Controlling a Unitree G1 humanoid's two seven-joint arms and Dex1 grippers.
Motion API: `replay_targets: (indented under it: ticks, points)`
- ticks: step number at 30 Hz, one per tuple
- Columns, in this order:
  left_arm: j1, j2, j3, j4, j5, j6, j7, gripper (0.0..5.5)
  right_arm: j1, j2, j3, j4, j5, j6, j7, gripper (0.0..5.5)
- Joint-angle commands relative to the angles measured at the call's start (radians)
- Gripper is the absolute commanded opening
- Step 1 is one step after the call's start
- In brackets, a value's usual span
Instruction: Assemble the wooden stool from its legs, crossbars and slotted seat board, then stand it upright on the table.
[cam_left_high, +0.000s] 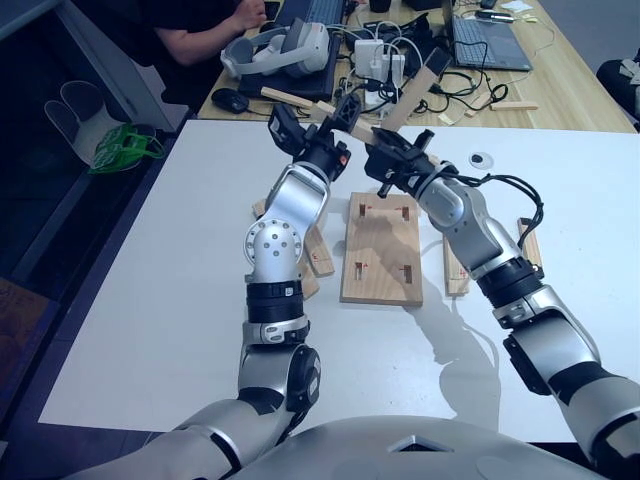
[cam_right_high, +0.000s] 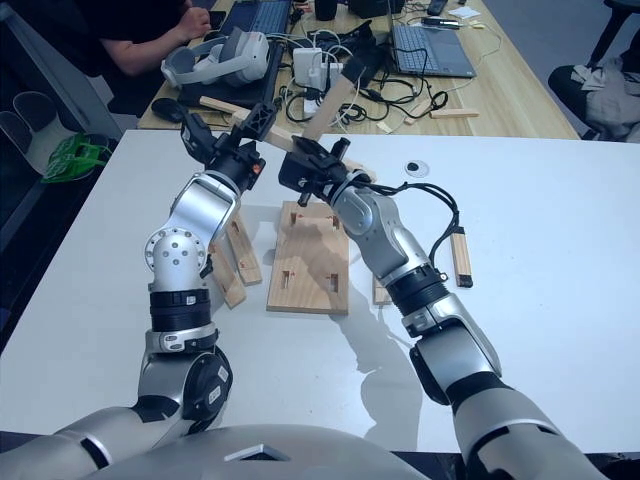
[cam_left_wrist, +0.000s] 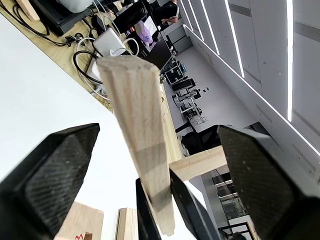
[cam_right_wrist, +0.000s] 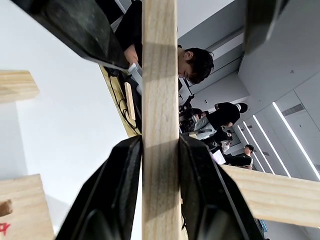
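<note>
**Left eye view — stool in pieces, both arms raised**

The left gripper (cam_left_high: 348, 110) is up over the far half of the white table (cam_left_high: 150, 300). Its fingers are clenched on the left bar (cam_left_wrist: 142, 145), a pale wooden strip that runs out past them. Just beside it is the right gripper (cam_left_high: 395, 148). In the right wrist view its fingers (cam_right_wrist: 117, 185) press against both sides of the left bar; the right bar (cam_left_high: 418, 88) slants up and away toward the back desk (cam_left_high: 570, 95). The two bars cross between the grippers — whether they touch cannot be told.

Below them the slotted seat board (cam_left_high: 380, 250) lies flat on the table, four slots facing up, touched by neither gripper. A cluster of loose pieces (cam_left_high: 320, 258) lies at its left edge, partly under the left arm. A loose strip (cam_left_high: 456, 275) lies just beside its right edge, partly under the right arm. A dark-ended strip (cam_left_high: 528, 245) lies farther right, apart from the board. A small round disc (cam_left_high: 482, 158) sits on the table to the right of the grippers. The back desk carries laptops, cables and a headset (cam_left_high: 285, 50).
</note>
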Motion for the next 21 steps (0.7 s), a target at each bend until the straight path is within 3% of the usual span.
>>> replay_targets:
  ticks: [1,15,21]
  points:
    - [-0.084,-0.092,0.004,0.013,-0.004,-0.026,0.039,3.81,-0.007,0.000,0.008,-0.004,-0.019,-0.024,-0.004,1.01]
    - [-0.088,-0.082,-0.001,0.016,-0.014,-0.058,0.087,1.53,0.005,0.002,0.014,-0.009,-0.029,-0.043,0.008,1.01]
    - [-0.091,-0.084,-0.008,0.014,-0.019,-0.056,0.097,1.36,0.003,0.000,0.014,-0.009,-0.030,-0.048,0.010,1.01]
